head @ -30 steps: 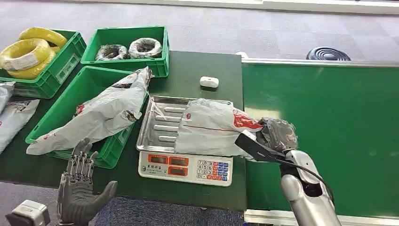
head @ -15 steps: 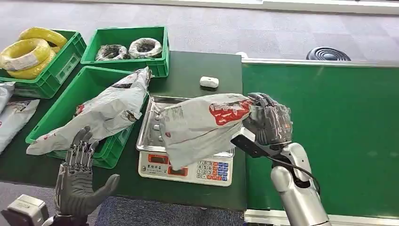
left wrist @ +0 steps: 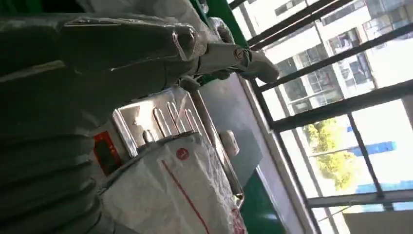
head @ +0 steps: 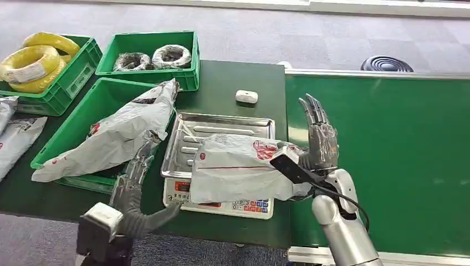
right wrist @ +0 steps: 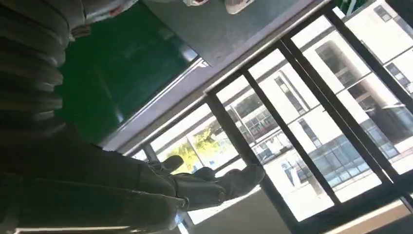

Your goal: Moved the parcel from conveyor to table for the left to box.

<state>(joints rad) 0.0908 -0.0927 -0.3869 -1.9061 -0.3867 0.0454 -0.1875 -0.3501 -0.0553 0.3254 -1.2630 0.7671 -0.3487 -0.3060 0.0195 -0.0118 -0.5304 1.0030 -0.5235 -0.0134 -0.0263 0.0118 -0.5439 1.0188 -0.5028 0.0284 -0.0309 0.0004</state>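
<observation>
The grey parcel [head: 238, 169] with red print lies flat across the scale's steel tray [head: 221, 124] and hangs over the keypad of the scale [head: 250, 205]. My right hand [head: 318, 138] stands just right of it, at the conveyor's edge, fingers spread upward and holding nothing. My left hand [head: 133, 177] reaches in from the lower left with fingers stretched out, between the green bin and the scale, short of the parcel. The left wrist view shows that hand [left wrist: 73, 73] beside the parcel [left wrist: 165, 195]. In the right wrist view the right hand [right wrist: 146, 195] is spread.
A green bin [head: 83, 119] left of the scale holds another grey parcel [head: 119, 130]. Behind stand bins with yellow coils [head: 39, 61] and wrapped coils [head: 149, 55]. A small white object [head: 246, 96] lies behind the tray. The green conveyor [head: 388, 155] runs on the right.
My right hand carried the parcel over the scale, let it go, and spread its fingers; the parcel dropped onto the tray. My left hand rose and moved right toward the scale.
</observation>
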